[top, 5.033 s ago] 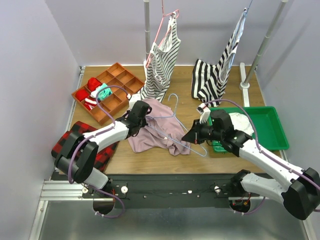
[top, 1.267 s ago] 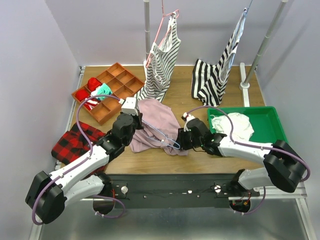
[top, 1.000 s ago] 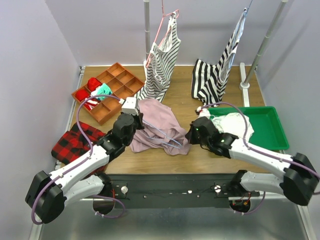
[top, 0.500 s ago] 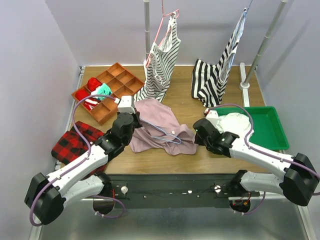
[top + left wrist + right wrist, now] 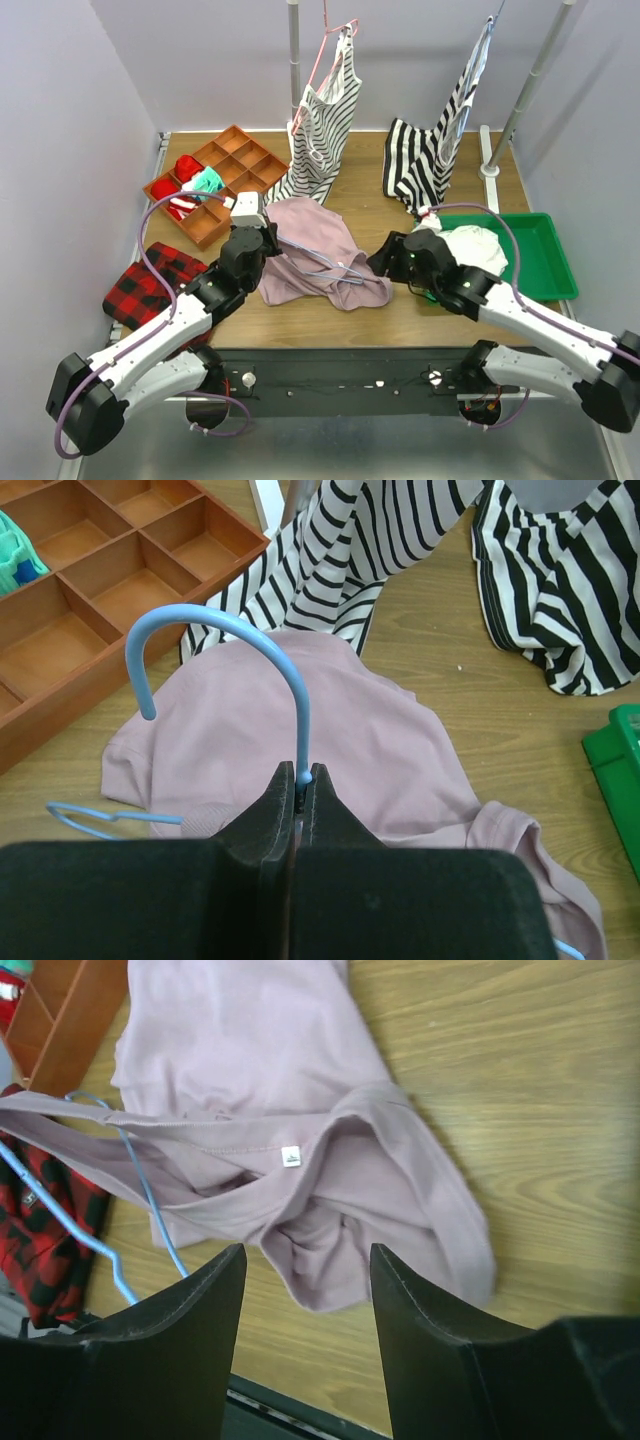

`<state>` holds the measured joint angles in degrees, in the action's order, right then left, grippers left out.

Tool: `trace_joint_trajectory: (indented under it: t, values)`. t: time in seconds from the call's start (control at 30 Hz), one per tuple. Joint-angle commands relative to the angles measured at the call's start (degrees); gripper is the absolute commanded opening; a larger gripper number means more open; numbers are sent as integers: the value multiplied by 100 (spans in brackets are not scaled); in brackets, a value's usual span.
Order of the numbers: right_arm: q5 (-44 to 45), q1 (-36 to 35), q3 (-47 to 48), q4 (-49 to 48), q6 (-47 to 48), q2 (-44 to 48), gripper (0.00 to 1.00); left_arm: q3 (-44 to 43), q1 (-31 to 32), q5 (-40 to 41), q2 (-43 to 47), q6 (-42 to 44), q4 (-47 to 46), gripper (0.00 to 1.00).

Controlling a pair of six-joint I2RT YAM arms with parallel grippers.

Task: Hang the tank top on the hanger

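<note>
— Jaws on the left gripper [image 5: 303, 780]: how do they stand?
— Pressed together on the hanger [image 5: 303, 730], pinching its neck just under the hook. The jaws of the right gripper [image 5: 305, 1260] are spread with nothing between them, over the near-right edge of the tank top [image 5: 310, 230].

— Counts, left to right?
— One plaid cloth [image 5: 150, 285], one wooden organiser [image 5: 215, 185], one tank top, one blue-grey hanger, two hanging striped tops [image 5: 325, 125], one green tray [image 5: 545, 270] holding one white garment [image 5: 470, 245].

— Materials and shapes?
— The cloth is red-and-black check. The organiser is orange-brown wood cut into square compartments. The tank top is thin, soft, dusty mauve-pink fabric, rumpled into folds, with a small white label on a seam. The hanger is thin smooth wire with a round hook. The tray is a shallow green rectangle, and the counter [image 5: 365, 190] is wood-grained.

— Where does the tank top lie, and which way do things run?
— It is on the middle of the counter, between the two grippers, just right of the organiser, its far edge touching the left striped top. Its long axis runs from far-left to near-right. The hanger's hook rises toward the far side and curls left; its wire trails rightward across the fabric. Whether the wire passes through an opening, I cannot tell.
</note>
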<state>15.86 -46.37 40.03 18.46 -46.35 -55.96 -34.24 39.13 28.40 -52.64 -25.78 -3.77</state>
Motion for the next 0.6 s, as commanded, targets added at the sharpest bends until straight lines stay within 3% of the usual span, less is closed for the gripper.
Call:
trace_joint_trajectory:
  t: [0.0,0.3,0.57]
  values:
    - [-557,14,118,-1044,-541,-1158,60,-30,7,227,79,-103,-159,0]
    - [-679,391,-83,-2450,-1447,-2041,59,5,15,174,70,-146,-212,0]
    - [-988,585,-30,-2856,-1790,-2849,55,-30,6,218,149,-111,-124,0]
